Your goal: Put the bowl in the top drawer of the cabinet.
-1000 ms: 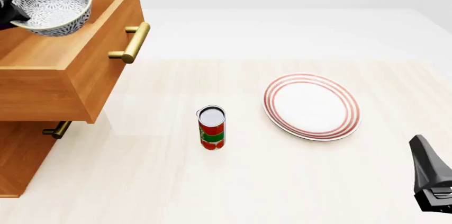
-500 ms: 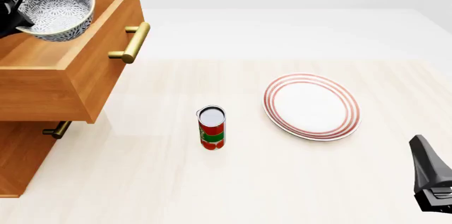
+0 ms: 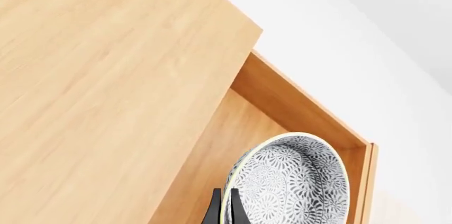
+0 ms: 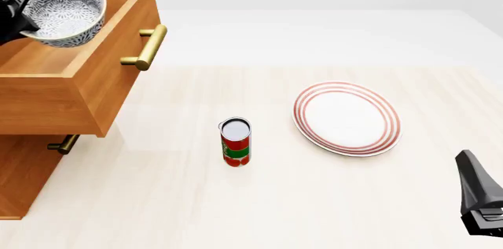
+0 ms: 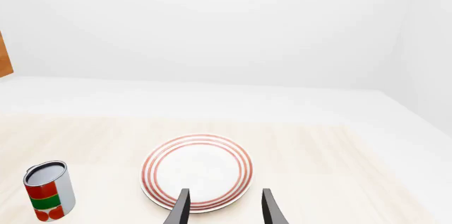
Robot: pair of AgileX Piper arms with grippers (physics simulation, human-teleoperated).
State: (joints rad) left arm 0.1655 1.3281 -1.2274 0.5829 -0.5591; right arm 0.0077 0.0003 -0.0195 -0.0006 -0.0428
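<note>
The bowl (image 4: 69,6), white with a dense blue-grey lacy pattern, hangs tilted over the open top drawer (image 4: 75,75) of the orange-brown cabinet (image 4: 22,175). My left gripper (image 4: 22,9) is shut on the bowl's near-left rim. In the left wrist view, its two dark fingers (image 3: 215,212) pinch the rim of the bowl (image 3: 297,181) above the drawer's wooden floor (image 3: 211,160). The drawer's brass bar handle (image 4: 146,46) faces the table. My right gripper (image 5: 224,209) is open and holds nothing, low at the front right (image 4: 470,162).
A red, green and white can (image 4: 235,142) stands upright at the table's middle. A flat white plate with red rings (image 4: 347,118) lies to its right, just ahead of my right gripper. The lower drawer's small brass handle (image 4: 63,143) shows under the open drawer.
The bowl has come down a little over the open drawer in my left gripper and shifted slightly. The right arm, can and plate have not moved.
</note>
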